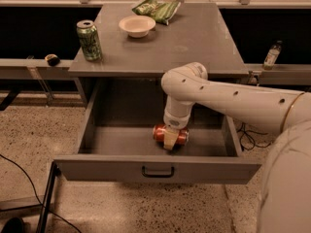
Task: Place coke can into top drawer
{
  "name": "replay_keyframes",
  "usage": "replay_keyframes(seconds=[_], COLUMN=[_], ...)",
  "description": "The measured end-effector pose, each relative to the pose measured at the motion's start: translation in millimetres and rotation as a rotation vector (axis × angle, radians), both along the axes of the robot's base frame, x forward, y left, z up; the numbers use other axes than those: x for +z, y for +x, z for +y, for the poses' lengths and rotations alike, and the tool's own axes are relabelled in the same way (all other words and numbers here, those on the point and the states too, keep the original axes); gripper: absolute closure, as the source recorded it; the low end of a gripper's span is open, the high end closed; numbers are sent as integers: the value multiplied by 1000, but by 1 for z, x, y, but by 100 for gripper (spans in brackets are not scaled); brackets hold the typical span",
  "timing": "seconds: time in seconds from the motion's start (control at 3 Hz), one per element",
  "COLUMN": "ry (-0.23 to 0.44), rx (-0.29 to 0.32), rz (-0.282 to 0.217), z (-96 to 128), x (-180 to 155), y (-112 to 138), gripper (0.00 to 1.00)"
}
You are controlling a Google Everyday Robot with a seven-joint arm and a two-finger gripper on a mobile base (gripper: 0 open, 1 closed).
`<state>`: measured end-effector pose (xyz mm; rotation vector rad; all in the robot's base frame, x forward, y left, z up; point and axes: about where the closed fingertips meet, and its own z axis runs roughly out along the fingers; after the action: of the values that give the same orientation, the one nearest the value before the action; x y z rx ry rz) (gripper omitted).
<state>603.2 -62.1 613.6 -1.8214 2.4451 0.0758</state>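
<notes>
Hand releases red coke can, lying sideways in top drawer.

The small red aluminium coke can lies in the wide grey metal top drawer, which has a dark pull handle. Down at the can, the cream-white gripper shows tan. The grey cabinet top bears a green aluminium can, a cream round bowl and a green striped bag. The floor is speckled beige.
</notes>
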Motion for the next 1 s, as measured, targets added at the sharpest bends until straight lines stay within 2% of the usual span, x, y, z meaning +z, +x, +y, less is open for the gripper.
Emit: replay_keyframes(seconds=[0.33,0.67,1.0], ry=[-33,-14,75], rx=[41,93,151], rz=[-11,-23,-60], z=[5,11,7], x=[24,42,56], y=[-10,-17,-22], gripper=[0,0,0])
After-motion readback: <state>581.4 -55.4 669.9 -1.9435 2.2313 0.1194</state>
